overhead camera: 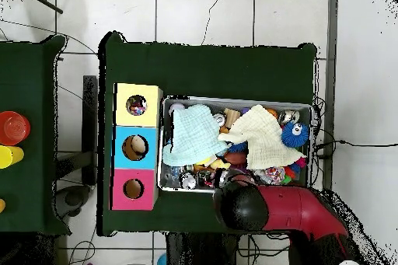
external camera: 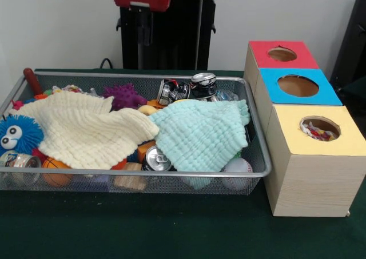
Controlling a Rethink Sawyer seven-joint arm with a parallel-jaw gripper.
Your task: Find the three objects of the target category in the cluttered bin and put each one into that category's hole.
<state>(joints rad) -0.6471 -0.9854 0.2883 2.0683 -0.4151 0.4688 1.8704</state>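
A wire mesh bin (external camera: pixel 258 173) is sitting on a green-covered table (external camera: pixel 171 230), w/ a wooden sorting box (external camera: pixel 309 179) touching its end. The box is showing three holes: yellow (external camera: pixel 320 126) at its near end, blue (external camera: pixel 298 86) in the middle, red (external camera: pixel 282 54) at the far end. The yellow hole is already holding small colourful bits.

Two cloths are covering most of the bin, likely to force searching: a cream cloth (external camera: pixel 86 127) over one half, a mint cloth (external camera: pixel 200 134) over the half by the box. Cans (external camera: pixel 203 84) are poking out along the far rim, another can (external camera: pixel 155 159) at the near rim, plus a baseball (external camera: pixel 236 166), a blue fuzzy toy (external camera: pixel 17 134) and a purple spiky toy (external camera: pixel 124 96).

The arm (overhead camera: pixel 288 209) is hanging over the bin's edge nearest the robot; the gripper isn't showing clearly, so can't tell if it's released or clenched. Target category isn't stated; items may be lying under the cloths.
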